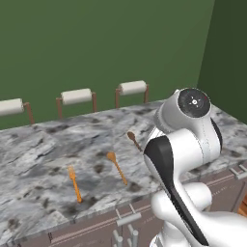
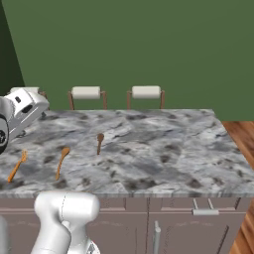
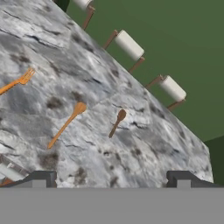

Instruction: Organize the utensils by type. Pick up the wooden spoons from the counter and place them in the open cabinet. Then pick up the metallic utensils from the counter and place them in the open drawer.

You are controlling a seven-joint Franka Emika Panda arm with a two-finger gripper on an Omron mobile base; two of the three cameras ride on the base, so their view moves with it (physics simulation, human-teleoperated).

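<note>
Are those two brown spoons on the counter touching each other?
Apart. The right base view shows bare counter between the dark spoon and the lighter spoon.

The long grey-and-white marbled stone counter (image 1: 58,140) carries three utensils near its front edge, lying flat, apart: an orange fork (image 1: 74,183), a light wooden spoon (image 1: 117,167), a dark wooden spoon (image 1: 133,140).

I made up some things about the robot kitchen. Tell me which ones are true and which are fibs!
1. Three utensils lie on the counter. True.
2. The tool is holding the dark spoon. False: it is open and holds nothing.
3. The orange fork lies beside the orange spoon. True.
4. The stools are on top of the counter. False: they stand behind it.
</note>
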